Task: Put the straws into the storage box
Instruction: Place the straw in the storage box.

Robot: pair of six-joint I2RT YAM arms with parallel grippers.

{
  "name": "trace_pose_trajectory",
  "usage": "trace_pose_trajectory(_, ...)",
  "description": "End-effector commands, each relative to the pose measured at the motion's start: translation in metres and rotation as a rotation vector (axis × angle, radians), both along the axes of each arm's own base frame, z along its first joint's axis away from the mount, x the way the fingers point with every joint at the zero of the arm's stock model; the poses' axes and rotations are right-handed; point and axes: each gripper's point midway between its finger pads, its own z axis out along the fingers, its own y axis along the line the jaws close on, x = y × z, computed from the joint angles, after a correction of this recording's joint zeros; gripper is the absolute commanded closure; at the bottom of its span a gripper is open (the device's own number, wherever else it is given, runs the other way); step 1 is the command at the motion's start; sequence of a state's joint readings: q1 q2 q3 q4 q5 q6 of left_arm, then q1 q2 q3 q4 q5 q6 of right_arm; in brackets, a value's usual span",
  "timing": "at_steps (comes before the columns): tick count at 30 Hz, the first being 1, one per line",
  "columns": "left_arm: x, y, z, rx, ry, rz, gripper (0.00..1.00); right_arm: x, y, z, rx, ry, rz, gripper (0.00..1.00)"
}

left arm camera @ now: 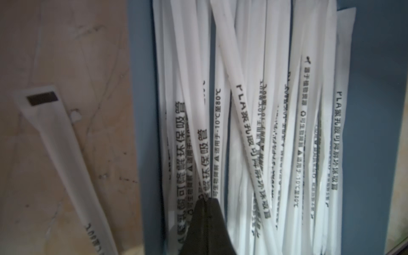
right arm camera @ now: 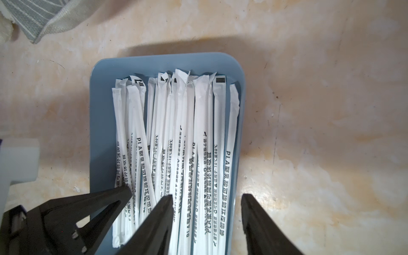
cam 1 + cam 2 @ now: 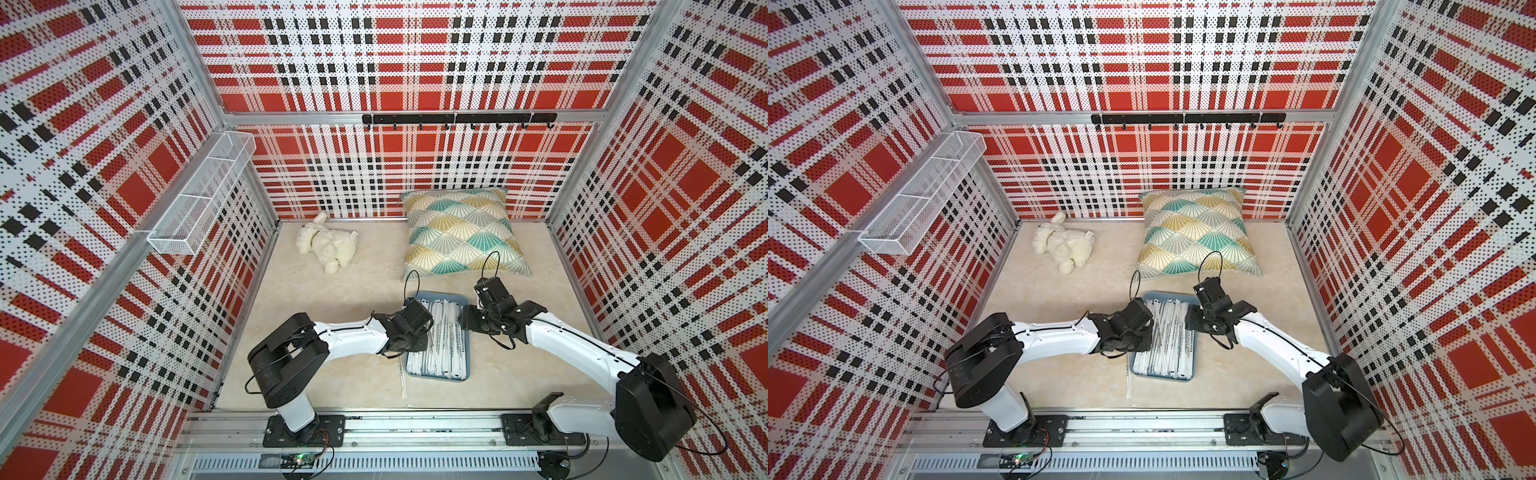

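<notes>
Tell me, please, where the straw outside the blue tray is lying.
In both top views the loose straw lies on the table, beside the tray's near corner on the left arm's side.

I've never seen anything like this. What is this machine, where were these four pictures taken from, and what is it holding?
Two robot arms, each ending in a pincer. Two pictures look down from overhead; the other two come from cameras on the wrists. The blue storage box holds wrapped straws; one stray straw lies beside it. A pillow and a plush toy lie farther back. The left pincer is shut with its tip at the straws; whether it grips one is unclear. The right pincer is open, holding nothing.
</notes>
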State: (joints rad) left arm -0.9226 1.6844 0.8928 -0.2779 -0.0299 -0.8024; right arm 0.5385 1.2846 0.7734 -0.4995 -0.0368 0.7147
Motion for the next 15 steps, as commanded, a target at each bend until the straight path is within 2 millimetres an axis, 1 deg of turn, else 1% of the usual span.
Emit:
trace_pose_trajectory(1,0.003,-0.003,0.005,-0.003,-0.014,-0.023,0.95,0.004,0.003,0.008,0.004,-0.030,0.007,0.44)
trace_pose_trajectory(3,0.004,-0.007,0.009,-0.006,-0.022,-0.037,0.91,0.003,0.003,0.008,0.004,-0.030,0.008,0.44)
trace_pose_trajectory(5,0.006,-0.009,0.016,-0.012,-0.036,-0.045,0.85,0.003,0.001,0.008,0.002,-0.033,0.003,0.44)
trace_pose_trajectory(7,0.009,-0.009,0.027,-0.020,-0.058,-0.046,0.79,0.002,0.000,0.007,-0.001,-0.031,0.002,0.44)
trace_pose_trajectory(9,0.013,-0.010,0.043,-0.046,-0.086,-0.049,0.75,0.001,0.000,0.006,-0.002,-0.028,0.003,0.44)
trace_pose_trajectory(13,0.016,-0.008,0.076,-0.115,-0.140,-0.059,0.72,0.001,0.001,0.005,0.002,-0.026,0.003,0.44)
trace_pose_trajectory(14,0.017,-0.004,0.082,-0.122,-0.153,-0.056,0.72,0.001,0.001,0.006,0.003,-0.027,0.003,0.44)
trace_pose_trajectory(15,0.019,0.005,0.086,-0.119,-0.163,-0.045,0.72,0.001,0.001,0.005,0.005,-0.026,0.005,0.44)
